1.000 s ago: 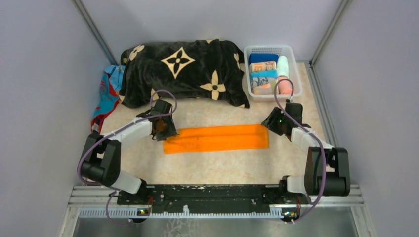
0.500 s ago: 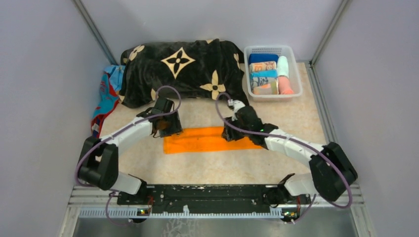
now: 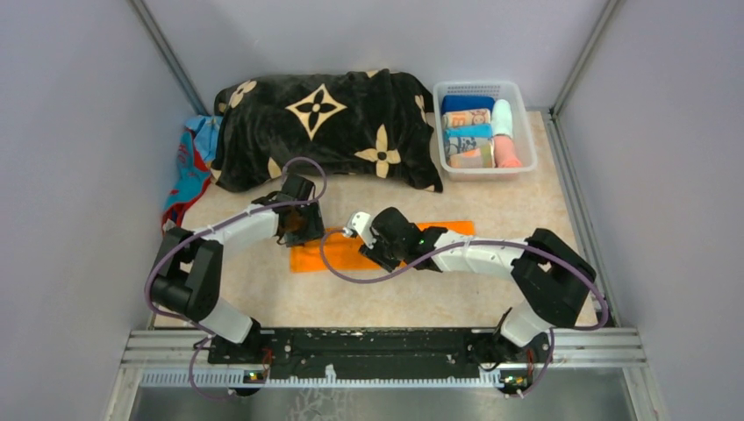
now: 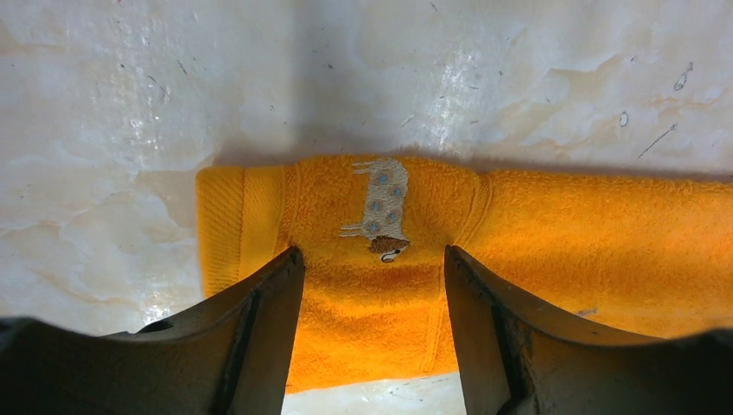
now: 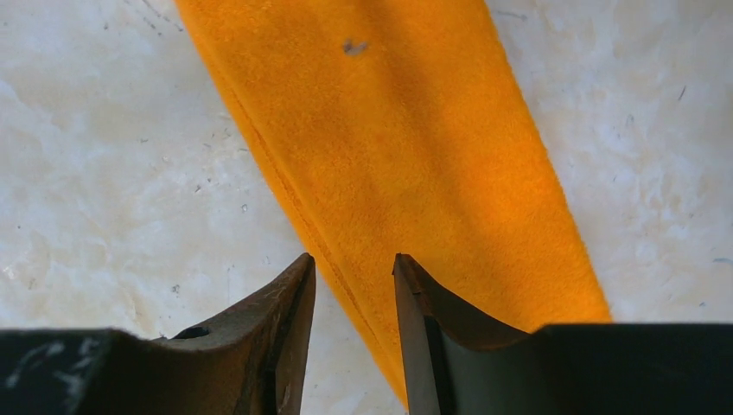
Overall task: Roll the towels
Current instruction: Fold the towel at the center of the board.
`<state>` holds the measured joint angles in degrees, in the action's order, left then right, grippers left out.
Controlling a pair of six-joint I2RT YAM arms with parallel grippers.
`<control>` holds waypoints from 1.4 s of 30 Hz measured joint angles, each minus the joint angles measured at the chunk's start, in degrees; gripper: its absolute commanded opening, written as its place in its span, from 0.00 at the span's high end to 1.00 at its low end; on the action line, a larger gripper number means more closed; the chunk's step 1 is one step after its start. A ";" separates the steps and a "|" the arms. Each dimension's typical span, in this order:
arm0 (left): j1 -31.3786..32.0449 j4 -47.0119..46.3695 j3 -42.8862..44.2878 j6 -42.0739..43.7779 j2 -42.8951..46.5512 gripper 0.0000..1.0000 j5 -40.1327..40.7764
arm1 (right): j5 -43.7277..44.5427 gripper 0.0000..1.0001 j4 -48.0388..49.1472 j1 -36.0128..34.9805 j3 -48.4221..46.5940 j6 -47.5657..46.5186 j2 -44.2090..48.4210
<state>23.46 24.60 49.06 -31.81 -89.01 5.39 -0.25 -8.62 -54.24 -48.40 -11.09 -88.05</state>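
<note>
Left gripper [image 4: 372, 253]: jaws wide apart, nothing held, poised over the left end of the orange towel [image 4: 562, 242], just beside its stitched motif [image 4: 379, 207].
Right gripper [image 5: 353, 259]: narrower gap, nothing pinched, over one long edge of the towel.
Towel lies flat as a long strip on the table [image 3: 395, 298], between the arms.
Blanket [image 3: 325, 123] and basket [image 3: 519, 103] lie beyond.

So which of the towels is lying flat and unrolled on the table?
The orange towel, a long flat strip at mid-table. The rolled towels sit in the white basket; the patterned towel lies bunched beside the black blanket.
</note>
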 measured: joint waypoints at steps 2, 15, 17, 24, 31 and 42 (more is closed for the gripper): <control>0.00 -0.09 0.00 0.02 -0.11 0.33 0.02 | -0.02 0.62 0.37 -0.83 0.00 -3.48 0.00; 0.00 -0.17 0.02 0.20 -0.24 0.33 -0.02 | -0.55 0.69 3.45 -2.36 0.02 -16.52 -3.48; 0.00 -0.17 0.02 0.20 -0.24 0.33 -0.02 | -0.74 0.69 3.23 -2.38 0.02 -17.49 -3.69; 0.00 -0.15 0.02 0.20 -0.24 0.33 -0.02 | -1.53 0.68 2.93 -2.73 0.02 -19.56 -4.42; 0.00 -0.15 0.04 0.20 -0.24 0.33 0.00 | -1.05 0.72 2.60 -3.10 0.02 -20.92 -5.88; 0.00 0.04 0.22 0.20 -0.35 0.33 0.00 | 0.92 0.89 2.95 -4.22 -0.02 -21.92 -6.64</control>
<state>23.46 24.64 49.28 -31.62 -89.36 5.39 0.67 -5.67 -58.46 -48.42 -33.01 -94.70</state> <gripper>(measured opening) 0.671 0.129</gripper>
